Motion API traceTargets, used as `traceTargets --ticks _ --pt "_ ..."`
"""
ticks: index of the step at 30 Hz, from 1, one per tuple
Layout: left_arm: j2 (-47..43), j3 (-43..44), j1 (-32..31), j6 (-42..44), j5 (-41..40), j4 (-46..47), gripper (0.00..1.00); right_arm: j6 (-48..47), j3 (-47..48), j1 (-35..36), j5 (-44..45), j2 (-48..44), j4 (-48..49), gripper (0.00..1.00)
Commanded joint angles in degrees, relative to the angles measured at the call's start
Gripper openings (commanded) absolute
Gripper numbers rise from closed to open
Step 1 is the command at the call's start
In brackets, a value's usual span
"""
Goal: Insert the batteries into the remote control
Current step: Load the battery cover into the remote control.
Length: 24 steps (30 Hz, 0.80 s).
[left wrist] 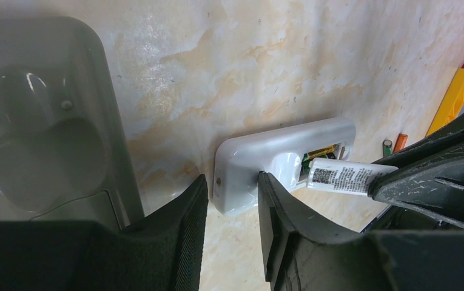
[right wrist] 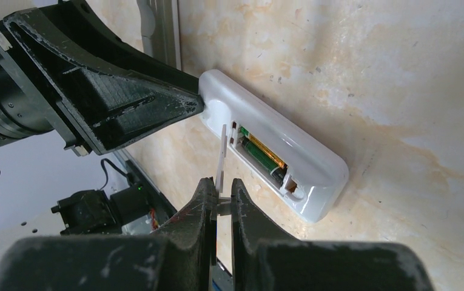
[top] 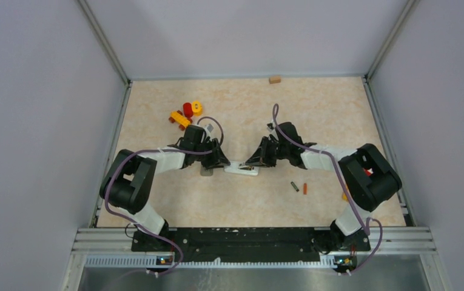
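Note:
The white remote (top: pixel 242 169) lies back up at mid-table with its battery bay open. Two batteries, one green and one gold, lie in the bay and also show in the left wrist view (left wrist: pixel 317 153). My left gripper (top: pixel 224 165) is closing on the remote's left end (left wrist: pixel 241 163), jaws on either side (left wrist: pixel 230 182). My right gripper (top: pixel 250 162) is shut (right wrist: pixel 221 188) on the thin white battery cover (right wrist: pixel 222 157), held on edge just beside the bay; its label (left wrist: pixel 344 177) faces the left wrist. A dark battery (top: pixel 294 186) and an orange battery (top: pixel 305 188) lie loose on the right.
A grey remote-like object (left wrist: pixel 41 121) lies beside my left gripper (top: pixel 207 171). Red and yellow toy blocks (top: pixel 185 114) sit at the back left, a small wooden block (top: pixel 275 79) by the far wall. Another orange bit (top: pixel 344 196) lies by the right arm.

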Motion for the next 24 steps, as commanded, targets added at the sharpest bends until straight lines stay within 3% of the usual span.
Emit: traceTargets --ticks 1,17,24 --pt "0.8 0.9 -0.1 1.6 -1.3 -0.4 0.39 -0.2 0.4 -0.7 0.7 0.3 0.5 0.0" --pt "0.9 -0.9 -0.1 0.8 0.6 1.3 0.37 5.9 -3.4 -0.7 -0.4 3.5 8.8 0.0" --pt "1.0 -2.0 -0.1 0.0 1.8 2.9 0.35 6.7 -3.6 -0.6 2.4 3.3 5.3 0.0"
